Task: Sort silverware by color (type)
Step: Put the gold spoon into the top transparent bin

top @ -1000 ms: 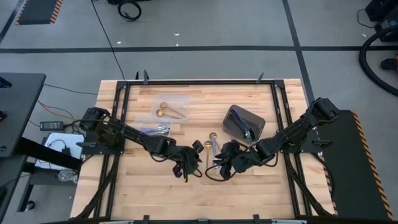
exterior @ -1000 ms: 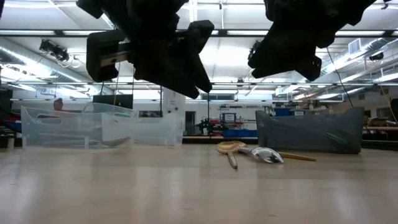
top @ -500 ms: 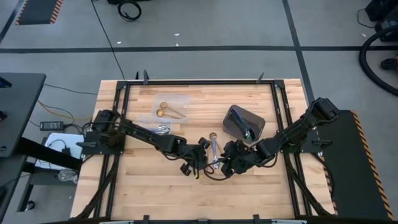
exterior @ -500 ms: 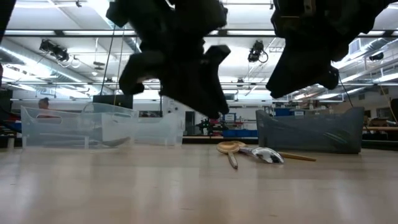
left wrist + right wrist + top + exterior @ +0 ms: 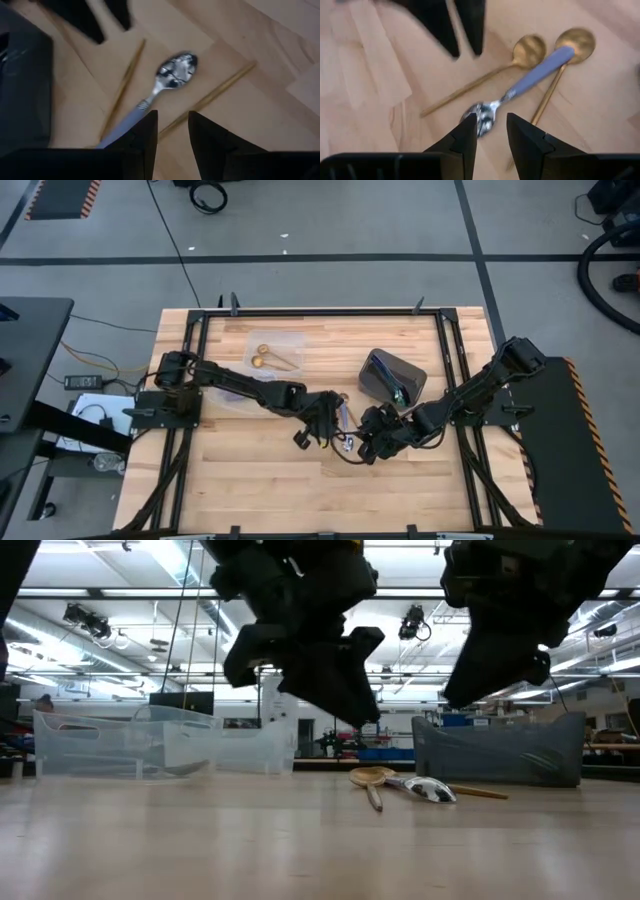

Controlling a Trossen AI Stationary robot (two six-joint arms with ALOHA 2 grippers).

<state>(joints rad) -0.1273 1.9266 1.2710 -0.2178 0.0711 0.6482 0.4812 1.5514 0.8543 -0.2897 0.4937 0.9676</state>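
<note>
Two gold spoons (image 5: 520, 60) and one shiny silver-bowled, blue-handled spoon (image 5: 520, 85) lie mid-counter (image 5: 250, 480). Left pincer (image 5: 172, 135) and right pincer (image 5: 491, 135) hover above them, slightly open, empty.

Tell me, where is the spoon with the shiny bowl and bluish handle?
The silver-bowled, bluish-handled spoon lies mid-table across one gold spoon and beside another, between both grippers, left of the dark grey bin in the high view.

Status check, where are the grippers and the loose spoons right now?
Left gripper and right gripper open above pile. Silver spoon lies across one gold spoon and beside another. Nothing held.
</note>
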